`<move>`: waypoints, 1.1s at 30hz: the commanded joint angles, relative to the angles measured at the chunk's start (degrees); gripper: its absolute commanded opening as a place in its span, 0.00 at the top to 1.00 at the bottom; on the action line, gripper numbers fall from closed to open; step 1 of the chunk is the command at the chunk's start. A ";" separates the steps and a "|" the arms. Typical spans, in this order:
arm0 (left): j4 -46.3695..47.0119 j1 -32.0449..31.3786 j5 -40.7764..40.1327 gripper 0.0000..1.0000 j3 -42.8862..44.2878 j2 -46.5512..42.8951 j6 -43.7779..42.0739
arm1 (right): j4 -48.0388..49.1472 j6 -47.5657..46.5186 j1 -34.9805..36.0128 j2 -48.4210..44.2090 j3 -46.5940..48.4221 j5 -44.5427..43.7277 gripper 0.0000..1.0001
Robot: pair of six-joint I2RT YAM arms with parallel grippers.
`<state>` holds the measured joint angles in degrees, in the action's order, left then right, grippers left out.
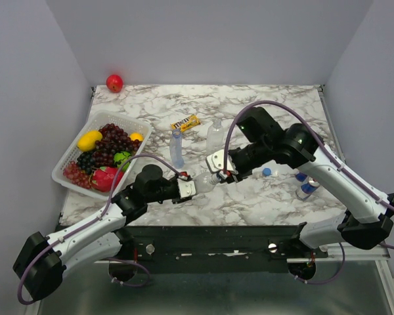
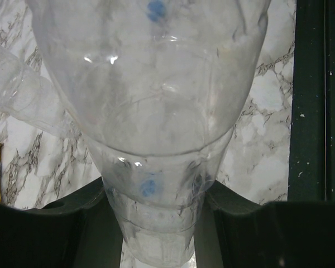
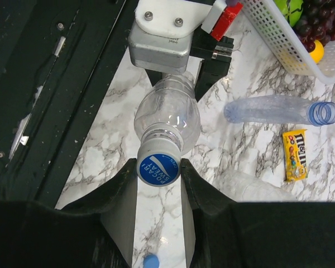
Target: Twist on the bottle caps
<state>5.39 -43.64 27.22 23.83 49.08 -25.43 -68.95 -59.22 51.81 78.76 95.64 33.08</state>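
Note:
A wide colourless bottle (image 1: 205, 181) hangs tilted above the table between my two grippers. My left gripper (image 1: 187, 189) (image 2: 156, 209) is shut on its base end, and the clear body (image 2: 151, 111) fills the left wrist view. A blue cap (image 3: 159, 169) sits on the bottle's neck (image 3: 163, 137), with my right gripper (image 1: 223, 176) (image 3: 159, 174) shut on the cap's sides. Another blue cap (image 1: 267, 172) (image 3: 151, 261) lies loose on the marble. A slim blue-tinted bottle (image 1: 176, 147) (image 3: 273, 110) is uncapped. A second colourless bottle (image 1: 215, 135) lies further back.
A white basket (image 1: 69, 157) of fruit sits at the left. A yellow candy packet (image 1: 185, 123) (image 3: 295, 155) lies behind the bottles. Blue-and-silver cans (image 1: 308, 187) stand under my right arm. A red apple (image 1: 114, 83) rests in the far left corner.

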 commanded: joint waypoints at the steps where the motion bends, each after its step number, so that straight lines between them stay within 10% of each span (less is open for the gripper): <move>1: 10.08 -0.04 1.87 1.00 -0.10 -0.83 1.96 | -2.07 4.29 0.39 1.57 0.08 -1.70 0.72; 19: 13.85 -1.88 -1.73 1.00 0.60 -2.14 5.48 | 1.54 12.54 0.31 3.59 -0.27 -7.51 0.73; 33: 19.13 -5.58 -13.95 1.00 -2.03 -1.71 12.94 | 1.63 47.10 0.22 10.88 5.78 -13.74 0.78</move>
<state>9.02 -47.94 15.33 20.40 48.86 -16.32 -66.04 -21.52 51.37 86.50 100.22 23.05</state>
